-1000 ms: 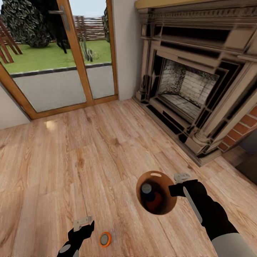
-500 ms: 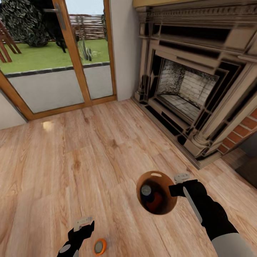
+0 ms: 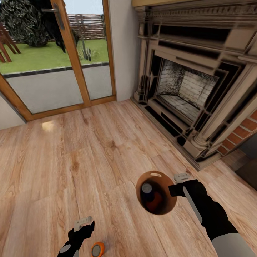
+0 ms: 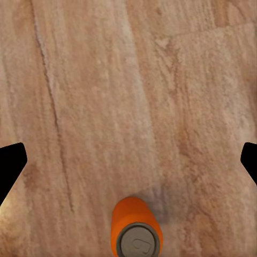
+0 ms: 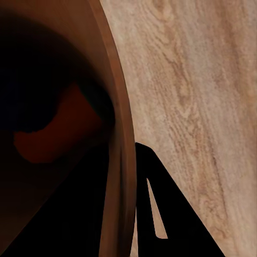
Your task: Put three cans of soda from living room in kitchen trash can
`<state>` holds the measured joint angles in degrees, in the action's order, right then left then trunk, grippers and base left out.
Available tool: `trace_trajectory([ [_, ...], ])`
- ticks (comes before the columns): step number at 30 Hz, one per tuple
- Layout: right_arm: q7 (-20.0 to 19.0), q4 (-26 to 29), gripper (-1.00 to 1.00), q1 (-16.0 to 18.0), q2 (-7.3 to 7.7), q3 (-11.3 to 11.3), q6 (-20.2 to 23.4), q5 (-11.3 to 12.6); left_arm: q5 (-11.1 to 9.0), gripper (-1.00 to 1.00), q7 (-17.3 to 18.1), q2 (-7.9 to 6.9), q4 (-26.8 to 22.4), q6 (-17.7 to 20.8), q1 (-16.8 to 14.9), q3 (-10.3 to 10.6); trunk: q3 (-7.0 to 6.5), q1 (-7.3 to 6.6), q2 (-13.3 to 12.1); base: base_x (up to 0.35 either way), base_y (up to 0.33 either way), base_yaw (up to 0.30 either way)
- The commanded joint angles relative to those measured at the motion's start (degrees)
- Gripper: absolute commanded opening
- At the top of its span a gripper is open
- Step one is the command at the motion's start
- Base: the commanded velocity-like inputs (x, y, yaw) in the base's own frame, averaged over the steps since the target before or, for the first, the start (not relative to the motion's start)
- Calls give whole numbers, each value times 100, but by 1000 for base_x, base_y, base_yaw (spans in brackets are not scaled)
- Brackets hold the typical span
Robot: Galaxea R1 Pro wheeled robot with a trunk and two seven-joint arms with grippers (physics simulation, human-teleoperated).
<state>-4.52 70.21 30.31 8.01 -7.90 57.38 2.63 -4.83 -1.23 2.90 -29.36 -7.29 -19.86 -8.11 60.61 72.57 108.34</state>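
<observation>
Since a second ago my view has shifted slightly, so the loose orange can on the plank floor now sits lower and further left in my head view. My left claw hangs just beside it, fingers apart and empty. My right claw is clamped on the trash can rim; a blue can and an orange one lie inside.

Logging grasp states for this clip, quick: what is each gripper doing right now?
Left gripper: open, holding nothing; an orange can stands on the floor beneath it.
Right gripper: closed on the rim of the trash can.
</observation>
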Motion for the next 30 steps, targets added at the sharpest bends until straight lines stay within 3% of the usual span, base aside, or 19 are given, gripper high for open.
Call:
trace_trajectory([
  [1, -31, 1, -100, 2, -1, -1, 2, 98, 0, 100, 0, 0, 0, 0, 0, -1, 3, 0, 0, 1, -1, 0],
  [16, -31, 1, -100, 4, -1, -1, 2, 98, 0, 100, 0, 0, 0, 0, 0, 1, 127, 0, 0, 0, 0, 0],
  [30, -31, 1, -100, 2, -1, -1, 2, 98, 1, 100, 0, 0, 4, 0, 0, 2, 507, 307, 562, 0, 0, 0],
])
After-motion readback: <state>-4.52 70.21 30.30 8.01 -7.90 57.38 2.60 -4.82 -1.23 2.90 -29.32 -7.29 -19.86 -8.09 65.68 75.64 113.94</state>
